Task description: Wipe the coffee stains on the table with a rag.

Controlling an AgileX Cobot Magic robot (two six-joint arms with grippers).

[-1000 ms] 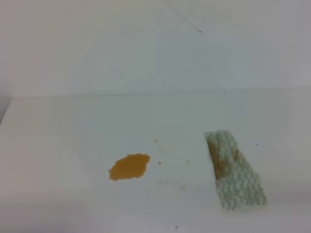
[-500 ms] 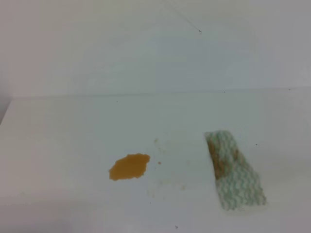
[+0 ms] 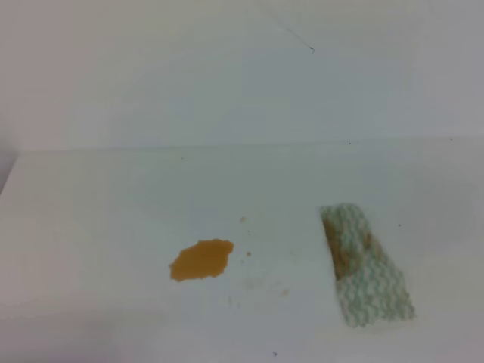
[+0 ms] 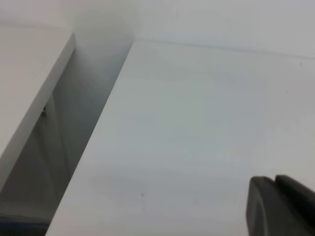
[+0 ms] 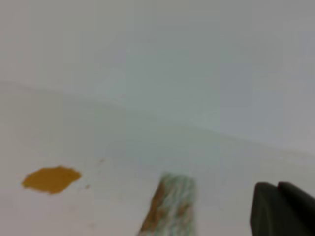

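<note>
The coffee stains (image 3: 201, 260) are an orange-brown oval puddle on the white table (image 3: 113, 212), with a few tiny specks to its right. The rag (image 3: 364, 263), white with a green net pattern and brown blotches, lies flat to the right of the puddle, apart from it. The right wrist view shows the puddle (image 5: 51, 179) at the left and the rag (image 5: 170, 204) at bottom centre, with a dark part of my right gripper (image 5: 283, 209) in the corner. A dark part of my left gripper (image 4: 280, 206) shows over bare table. Neither gripper shows in the exterior high view.
A white wall (image 3: 227, 68) rises behind the table. In the left wrist view the table's left edge (image 4: 93, 132) drops into a dark gap beside another white surface (image 4: 29, 78).
</note>
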